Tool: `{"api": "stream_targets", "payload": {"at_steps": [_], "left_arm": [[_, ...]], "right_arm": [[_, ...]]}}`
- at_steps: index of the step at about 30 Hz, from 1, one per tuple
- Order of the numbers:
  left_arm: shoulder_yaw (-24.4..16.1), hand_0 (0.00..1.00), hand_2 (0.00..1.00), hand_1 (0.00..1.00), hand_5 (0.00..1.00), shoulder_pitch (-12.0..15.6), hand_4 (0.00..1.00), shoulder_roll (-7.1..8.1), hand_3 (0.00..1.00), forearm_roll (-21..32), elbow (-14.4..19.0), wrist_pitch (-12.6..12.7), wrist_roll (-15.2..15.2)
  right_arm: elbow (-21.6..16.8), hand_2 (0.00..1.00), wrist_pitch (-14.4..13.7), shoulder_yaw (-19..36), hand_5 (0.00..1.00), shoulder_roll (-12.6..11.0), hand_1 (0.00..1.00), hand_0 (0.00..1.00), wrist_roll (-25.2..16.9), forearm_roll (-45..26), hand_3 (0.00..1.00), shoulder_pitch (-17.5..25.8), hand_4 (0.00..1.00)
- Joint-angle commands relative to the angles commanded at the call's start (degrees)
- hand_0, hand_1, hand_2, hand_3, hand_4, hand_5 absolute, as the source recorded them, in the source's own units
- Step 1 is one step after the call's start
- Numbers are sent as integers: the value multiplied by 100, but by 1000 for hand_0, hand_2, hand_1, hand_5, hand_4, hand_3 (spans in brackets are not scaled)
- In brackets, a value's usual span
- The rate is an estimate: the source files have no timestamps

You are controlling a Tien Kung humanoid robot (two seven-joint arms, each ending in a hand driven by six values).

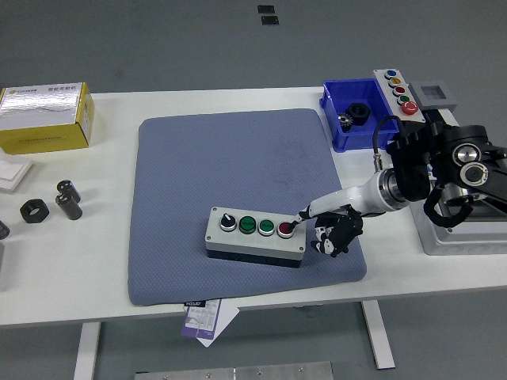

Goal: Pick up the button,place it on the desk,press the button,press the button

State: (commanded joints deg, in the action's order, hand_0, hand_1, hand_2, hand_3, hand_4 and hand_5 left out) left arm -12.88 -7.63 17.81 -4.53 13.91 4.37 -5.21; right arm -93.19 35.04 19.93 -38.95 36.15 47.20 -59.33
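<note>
A grey button box [255, 234] lies on the blue-grey mat [238, 166], near its front edge. It carries a black selector knob, two green buttons and a red button [285, 229] at its right end. My right hand [321, 226] reaches in from the right. Its white index finger [305, 214] is stretched out with the tip touching the red button. The other fingers are curled under the palm, just right of the box. The left arm is out of the picture.
A blue bin [358, 112] with black parts stands at the mat's back right, beside a second button panel [399, 92]. A grey metal fixture [455, 229] sits at the right. A yellow box [46, 119] and black nuts [49, 203] lie at the left.
</note>
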Motion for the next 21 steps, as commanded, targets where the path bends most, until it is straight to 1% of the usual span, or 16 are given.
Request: {"api": "stream_targets", "payload": {"at_steps": [6,11,14,18,21], "left_arm": [[1,688,554,630,215,-7,676,1,602,-1,0,0,0],[1,689,554,630,215,-6,675,1,601,-1,1,0,-1],[-1,689,554,630,215,4,675,-2,601,2,0,0,0],[19,689,554,630,214,26,676,-3,601,29,-6,-1,-2],[3,689,554,630,214,33,676,-7,601,18,-5,-1,-1]], "right_arm": [[195,296,-98,-149,119,96,222,17,-53,41,998,18,234],[169,295,-146,-105,124,90,220,15,-109,42,998,28,240],[36,295,-100,195,124,-51,220,15,-155,-33,998,63,240],[-191,291,-16,689,127,-312,219,13,-204,-114,998,153,247],[-203,291,-88,1089,127,-428,219,13,-279,-39,998,310,247]]}}
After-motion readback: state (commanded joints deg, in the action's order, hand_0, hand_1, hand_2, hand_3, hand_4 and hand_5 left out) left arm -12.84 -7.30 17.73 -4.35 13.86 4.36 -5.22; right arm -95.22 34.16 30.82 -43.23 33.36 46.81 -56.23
